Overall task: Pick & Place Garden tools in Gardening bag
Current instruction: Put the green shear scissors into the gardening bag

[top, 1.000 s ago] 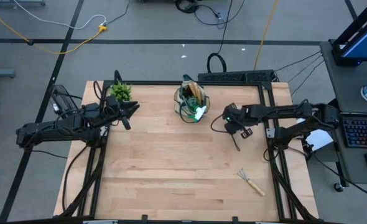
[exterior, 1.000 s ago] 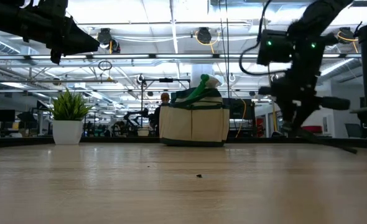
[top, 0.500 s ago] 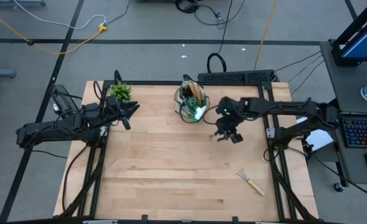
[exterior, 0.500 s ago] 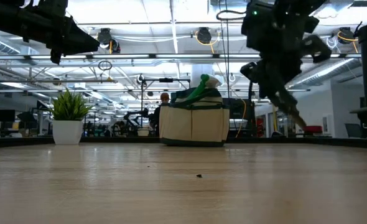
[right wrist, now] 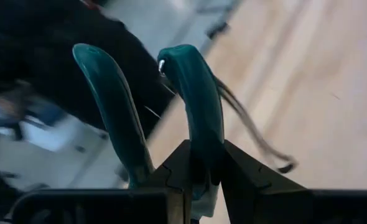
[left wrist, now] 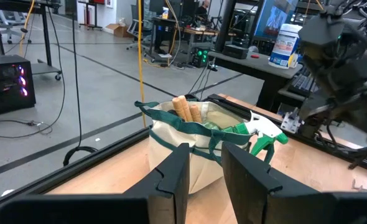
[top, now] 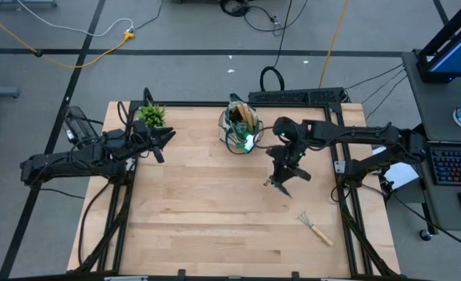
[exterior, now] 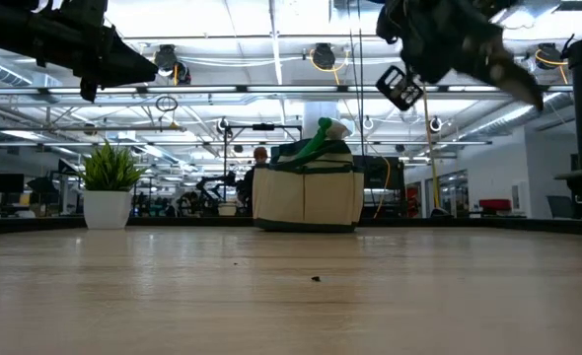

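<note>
1. Gripping one pair of shears [right wrist: 196, 106] by a teal handle, the right gripper [right wrist: 203, 163] has its fingers nearly closed on it; the second teal handle [right wrist: 112, 106] stands free beside the fingers.
2. Seen from above, the right gripper [top: 287, 170] hangs over the table [top: 199, 226], just right of the bag [top: 241, 127] and a little nearer the front edge. The shears [top: 281, 183] show below it as a thin dark shape.
3. From table height the right gripper [exterior: 439, 44] is high above the wood, right of the bag [exterior: 308, 197], with a dark pointed part [exterior: 513, 74] slanting down to the right; whether that is the shears cannot be told.
4. One bag stands at the back of the table, near the middle. Two wooden handles [left wrist: 186, 111] stick out of it, and one green spray bottle [left wrist: 264, 138] with a white nozzle leans over its rim.
5. One hand rake [top: 316, 227] lies flat near the table's front right corner, well apart from the bag and from both grippers.
6. One potted plant [top: 151, 116] sits at the back left corner.
7. The left gripper [top: 165, 140] waits in the air just beside the plant, left of the bag, pointing toward it. Its fingers [left wrist: 174, 177] stand a narrow gap apart and hold nothing.
8. Two arms in all; one carries a tool.
</note>
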Controlling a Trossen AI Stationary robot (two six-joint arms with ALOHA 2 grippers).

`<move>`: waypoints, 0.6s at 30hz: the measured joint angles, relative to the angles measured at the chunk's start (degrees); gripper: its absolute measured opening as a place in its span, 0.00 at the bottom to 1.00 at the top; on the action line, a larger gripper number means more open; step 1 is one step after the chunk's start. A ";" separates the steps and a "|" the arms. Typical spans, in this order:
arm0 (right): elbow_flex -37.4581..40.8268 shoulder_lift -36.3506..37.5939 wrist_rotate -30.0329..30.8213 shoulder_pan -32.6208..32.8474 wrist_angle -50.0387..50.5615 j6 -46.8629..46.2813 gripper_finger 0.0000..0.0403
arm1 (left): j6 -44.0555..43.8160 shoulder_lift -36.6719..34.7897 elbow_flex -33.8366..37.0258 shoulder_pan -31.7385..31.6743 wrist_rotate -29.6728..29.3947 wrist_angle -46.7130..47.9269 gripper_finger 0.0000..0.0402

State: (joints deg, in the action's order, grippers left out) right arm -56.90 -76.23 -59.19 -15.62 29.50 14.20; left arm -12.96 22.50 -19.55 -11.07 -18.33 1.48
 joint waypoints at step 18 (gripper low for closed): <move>0.00 0.00 -18.94 2.71 -41.10 -27.92 0.12 | -0.84 -0.02 0.00 0.00 0.28 0.04 0.25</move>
State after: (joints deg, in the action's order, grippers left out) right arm -56.90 -76.23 -78.13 -12.91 -11.60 -13.72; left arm -13.80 22.48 -19.55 -11.07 -18.04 1.52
